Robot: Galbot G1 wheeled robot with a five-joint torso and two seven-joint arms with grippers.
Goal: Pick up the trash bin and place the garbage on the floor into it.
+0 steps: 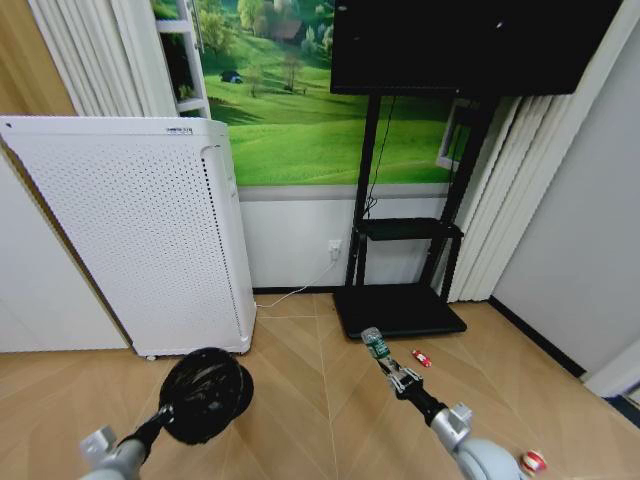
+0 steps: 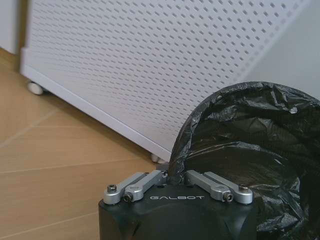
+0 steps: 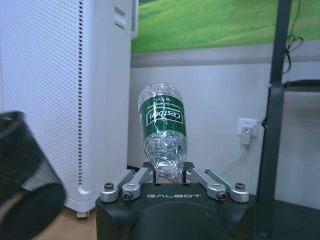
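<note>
So we're maybe a third of the way in, by our reckoning. The trash bin (image 1: 205, 393) is already off the floor (image 1: 300, 400), held out in front of us low on the left with our left hand (image 2: 176, 181) pinched together on its rim, and it's tipped so the mouth faces roughly toward us. Our right hand (image 3: 167, 175) is clamped on the bottle (image 3: 162, 131), holding it up in the air just in front of the black TV stand base (image 1: 398, 310), near the bin but not over it, so that first piece of garbage isn't in yet. Two more bits are left on the floor: a small red-and-white wrapper (image 1: 421, 358) just right of the bottle, and another red-and-white piece (image 1: 533, 461) further right near our right arm. As for looks, the bin is a small round black mesh thing with a crinkly black bag lining it, the bag folded over the rim where we've got hold. The bottle is clear, crumpled plastic with a green label, and from the right wrist view it stands up out of the hand. The big white perforated appliance (image 1: 140, 230) sits right behind the bin.
</note>
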